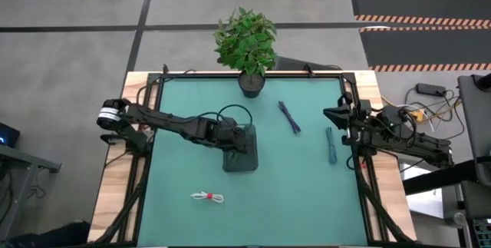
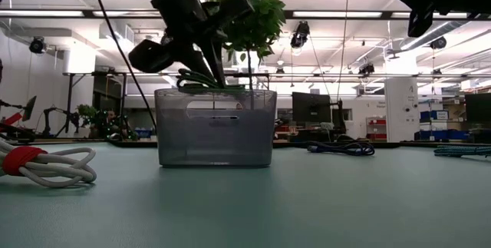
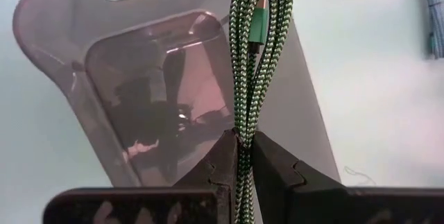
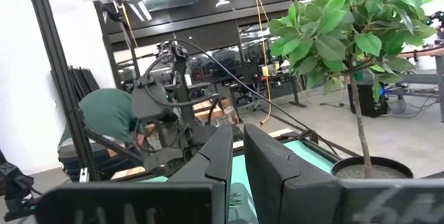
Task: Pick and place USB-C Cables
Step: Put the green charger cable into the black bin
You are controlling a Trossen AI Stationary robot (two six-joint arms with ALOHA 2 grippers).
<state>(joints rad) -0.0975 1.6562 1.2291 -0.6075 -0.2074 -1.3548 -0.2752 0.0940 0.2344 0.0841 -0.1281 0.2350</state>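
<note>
A teal surface [image 1: 307, 194] is seen, framed by wood. On it are set a grey tray [image 1: 240, 158] near the middle, a potted plant [image 1: 247, 44] at the far edge, a white cable [image 1: 208, 196], a blue cable [image 1: 289, 117] and a teal cable [image 1: 331, 146].

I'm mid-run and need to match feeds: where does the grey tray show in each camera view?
High view: the grey tray sits mid-table, under the left claw.
Low view: left of centre, the green braided cable hanging at its rim.
Left wrist view: fills the frame behind the cable.
Right wrist view: not in it.
Shared landmark: the potted plant, behind the tray in the low view.
</note>
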